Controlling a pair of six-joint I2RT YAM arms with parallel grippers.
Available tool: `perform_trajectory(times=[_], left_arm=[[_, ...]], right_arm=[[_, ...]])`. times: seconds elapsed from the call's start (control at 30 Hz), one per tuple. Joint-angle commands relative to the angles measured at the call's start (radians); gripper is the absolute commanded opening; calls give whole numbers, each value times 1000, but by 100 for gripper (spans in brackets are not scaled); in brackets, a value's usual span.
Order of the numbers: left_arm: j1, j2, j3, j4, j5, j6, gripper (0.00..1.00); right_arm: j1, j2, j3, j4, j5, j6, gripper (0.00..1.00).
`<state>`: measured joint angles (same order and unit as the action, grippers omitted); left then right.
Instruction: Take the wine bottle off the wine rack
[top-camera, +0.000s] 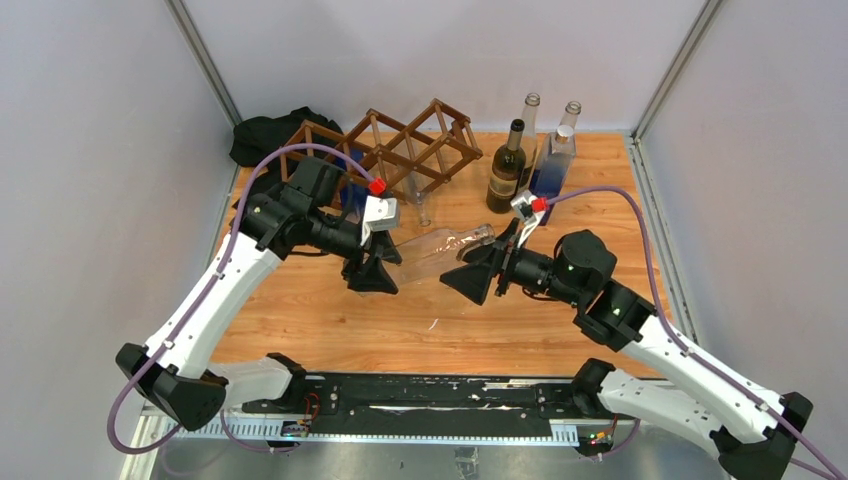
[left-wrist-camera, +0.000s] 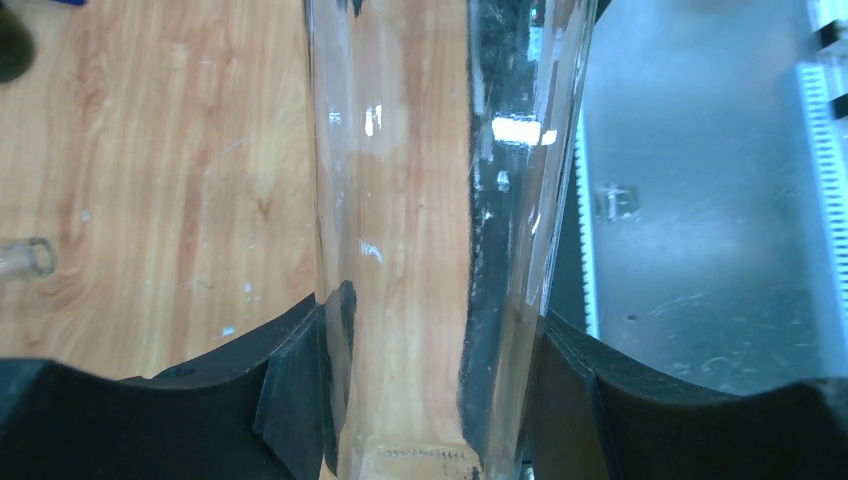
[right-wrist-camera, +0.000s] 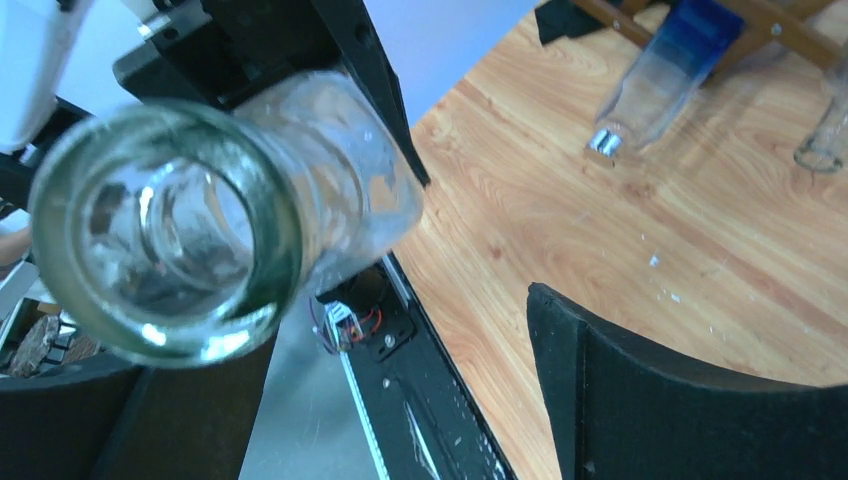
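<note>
wine bottle (top-camera: 440, 250): clear, perhaps greenish | wine rack (top-camera: 400, 150): dark brown | table (top-camera: 330, 310): woodgrain

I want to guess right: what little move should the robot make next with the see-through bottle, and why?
Probably the right gripper should close on the neck of the clear bottle. Its jaws stand open by the neck, while the left gripper is clamped on the bottle's body.

Lab test cell: grey panel walls (top-camera: 90, 150) on aluminium posts (top-camera: 205, 60) box in my wooden tabletop (top-camera: 330, 320), with my mounting rail (top-camera: 420, 395) at 6 o'clock.
</note>
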<state>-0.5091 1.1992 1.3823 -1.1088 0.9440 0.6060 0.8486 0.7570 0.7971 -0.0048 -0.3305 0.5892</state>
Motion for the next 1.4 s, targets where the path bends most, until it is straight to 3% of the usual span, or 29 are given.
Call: perform_trajectory(times=[0.0,0.17,0.33,0.5,0.63,0.7,0.73,0.77,0.83,0.87,1.1,1.37], left_arm=[[4,7,40,13,173,-91,0],[4,6,49,12,209,-113,0],[4,-8,43,13,225,-126,0],[4,-25,19,13,238,-129,0],[4,-27,11,13,252,-137,4],[4,-26,11,13,247,-140,18],[4,-26,13,13,233,-146,34],[4,-28,18,13,210,-153,52],[4,-33,29,15,143,-163,93],[4,-34,37,16,98,-170,99],[8,-6,114,16,-363,-206,100],[58,46,189,26,-604,-246,100]], right_arm=[[10,43,4,183,2,19,96],[13,148,27,405,-29,61,96],[30,239,50,520,-34,75,96],[38,274,46,596,-27,83,82],[42,289,52,613,-33,78,55],[43,289,58,605,-31,69,32],[43,284,64,586,-23,57,12],[43,280,73,552,-12,50,2],[41,257,95,465,14,9,0],[40,243,107,408,31,-15,0],[-24,152,244,-108,270,-247,0],[-167,107,229,-323,586,-386,0]])
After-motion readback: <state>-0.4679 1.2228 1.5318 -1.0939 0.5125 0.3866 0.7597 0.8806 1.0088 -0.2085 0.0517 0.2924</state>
